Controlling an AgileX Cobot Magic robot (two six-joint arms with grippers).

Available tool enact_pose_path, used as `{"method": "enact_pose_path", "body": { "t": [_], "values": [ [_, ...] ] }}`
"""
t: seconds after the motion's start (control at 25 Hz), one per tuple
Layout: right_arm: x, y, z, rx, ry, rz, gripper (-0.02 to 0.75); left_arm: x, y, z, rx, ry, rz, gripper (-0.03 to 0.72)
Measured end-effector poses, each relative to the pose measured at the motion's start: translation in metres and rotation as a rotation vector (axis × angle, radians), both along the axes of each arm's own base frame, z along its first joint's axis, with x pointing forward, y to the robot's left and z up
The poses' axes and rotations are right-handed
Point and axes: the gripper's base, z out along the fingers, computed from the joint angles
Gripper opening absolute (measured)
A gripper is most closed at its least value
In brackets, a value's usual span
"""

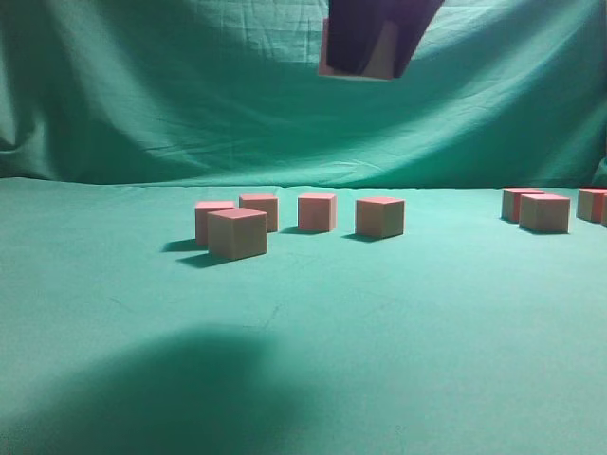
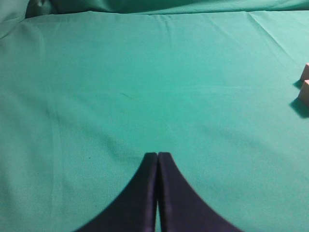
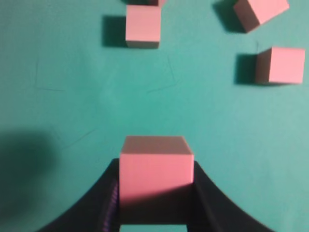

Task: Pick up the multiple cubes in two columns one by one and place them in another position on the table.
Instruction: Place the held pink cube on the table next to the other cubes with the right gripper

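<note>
Occlusions and frame cut-offs, all three views

Exterior: right gripper (image 1: pixel 365 43) is running off the top edge, only its lower tip and part of the held cube (image 1: pixel 377 57) showing; the rightmost cube (image 1: pixel 593 205) is getting clipped at the right edge, and the rear-left cube (image 1: pixel 211 213) is sitting partly behind the front cube (image 1: pixel 237 233). Left wrist: two edge cubes (image 2: pixel 305 83) are poking in at the right edge, mostly cropped. Right wrist: a top-edge cube (image 3: pixel 155 2) is showing only as a sliver, the upper-right cube (image 3: pixel 260 10) is losing its top, and the held cube's lower sides are being covered by the fingers (image 3: pixel 212 198).
</note>
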Motion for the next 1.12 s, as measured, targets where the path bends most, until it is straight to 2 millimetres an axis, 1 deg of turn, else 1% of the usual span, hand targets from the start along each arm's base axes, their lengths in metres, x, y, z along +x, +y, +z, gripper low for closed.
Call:
{"method": "enact_pose_path", "body": {
  "t": [0.12,0.24,0.4,0.68,1.12],
  "values": [
    [0.008,0.007,-0.001,-0.01,-0.022,0.063,0.256,0.0,0.0,0.0,0.0,0.0,0.0,0.0],
    [0.016,0.015,-0.006,-0.025,-0.025,0.104,0.256,0.0,0.0,0.0,0.0,0.0,0.0,0.0],
    [0.029,0.026,-0.023,-0.055,-0.008,0.133,0.256,0.0,0.0,0.0,0.0,0.0,0.0,0.0],
    [0.043,0.04,-0.05,-0.092,0.03,0.151,0.256,0.0,0.0,0.0,0.0,0.0,0.0,0.0],
    [0.056,0.051,-0.083,-0.138,0.069,0.172,0.256,0.0,0.0,0.0,0.0,0.0,0.0,0.0]
  ]
}}
